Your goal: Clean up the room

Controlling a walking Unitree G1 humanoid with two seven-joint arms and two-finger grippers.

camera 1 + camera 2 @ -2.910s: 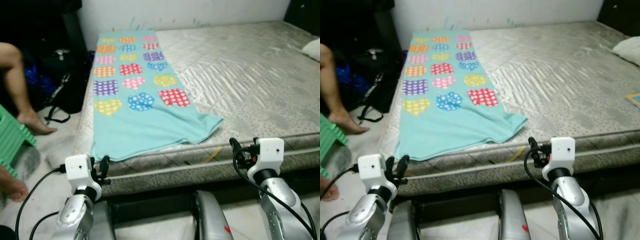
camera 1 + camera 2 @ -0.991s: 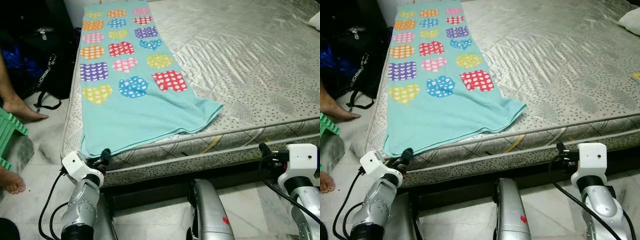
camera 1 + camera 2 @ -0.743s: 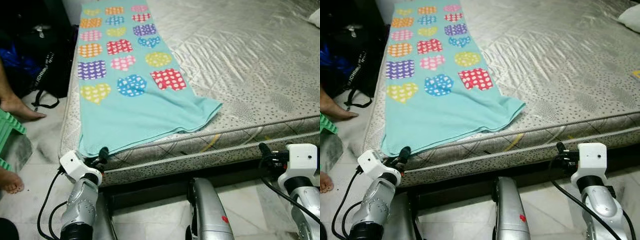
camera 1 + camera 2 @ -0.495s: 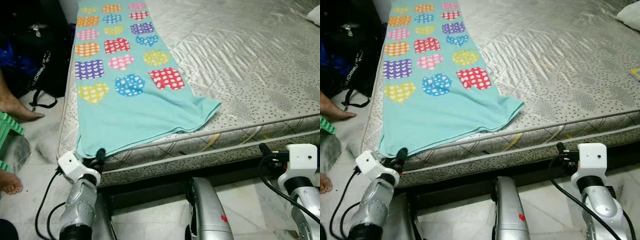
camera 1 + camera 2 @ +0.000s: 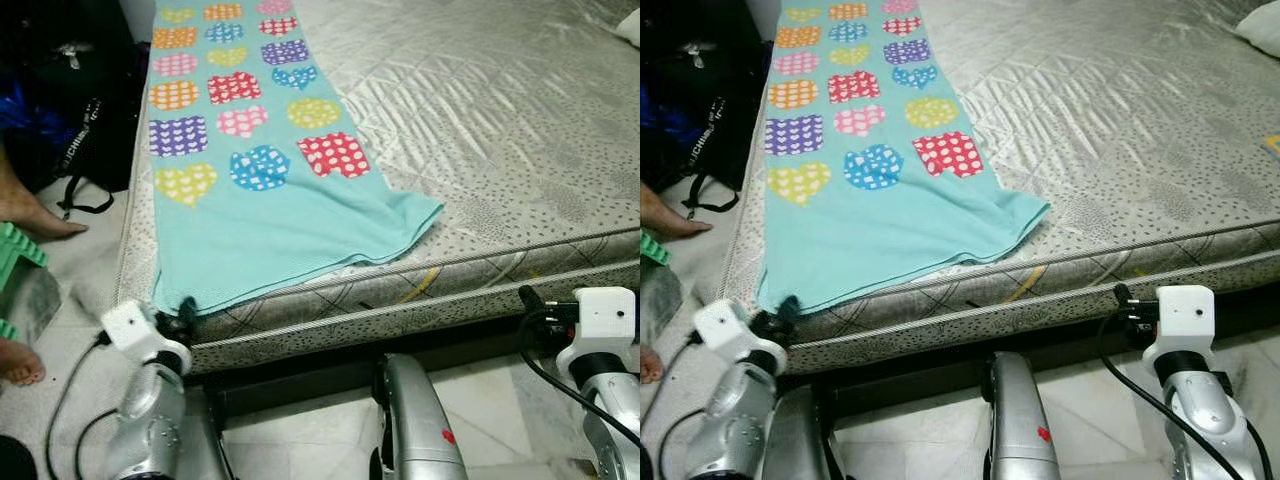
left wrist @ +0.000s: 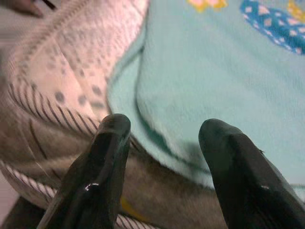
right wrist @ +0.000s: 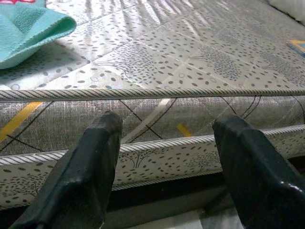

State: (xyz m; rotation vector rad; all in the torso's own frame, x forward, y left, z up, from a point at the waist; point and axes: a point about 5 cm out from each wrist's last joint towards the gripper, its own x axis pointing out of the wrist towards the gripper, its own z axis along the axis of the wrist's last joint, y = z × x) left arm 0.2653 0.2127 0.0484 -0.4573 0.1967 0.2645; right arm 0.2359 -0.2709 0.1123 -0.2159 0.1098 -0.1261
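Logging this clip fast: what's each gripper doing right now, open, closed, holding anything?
Left gripper: open, holding nothing, fingers at the near corner of the teal blanket.
Right gripper: open, empty, facing the side of the mattress.

Person's foot (image 5: 22,361) cut by frame edge; bag (image 5: 70,110) dark.

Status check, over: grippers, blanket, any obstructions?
Left gripper open at teal blanket's near corner on mattress. Right gripper open, facing mattress side. Person's foot beside left arm.

Left pincer (image 5: 186,313) reaches forward low on the robot's left, fingers (image 6: 106,157) spread apart; right pincer (image 7: 164,167) held low, fingers parted
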